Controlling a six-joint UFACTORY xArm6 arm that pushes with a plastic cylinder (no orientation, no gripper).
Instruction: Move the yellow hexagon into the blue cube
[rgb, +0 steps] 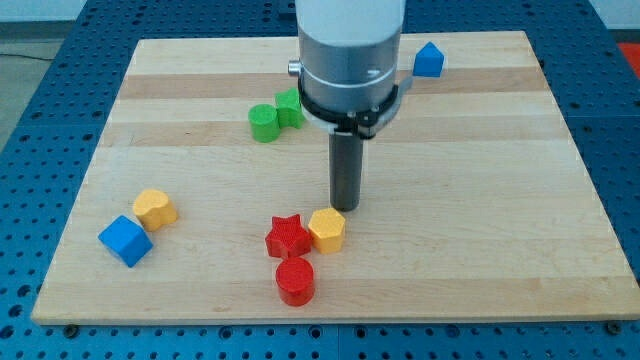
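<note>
The yellow hexagon (327, 230) lies at the lower middle of the wooden board (480, 200), touching the red star (288, 236) on its left. The blue cube (125, 240) sits near the board's lower left corner, far to the hexagon's left. My tip (346, 207) stands just above and slightly right of the yellow hexagon, very close to its upper edge or touching it.
A second yellow block (155, 208) sits just up and right of the blue cube. A red cylinder (295, 280) lies below the red star. Two green blocks (264, 122) (290, 107) sit at upper middle. Another blue block (428, 60) is at the top right.
</note>
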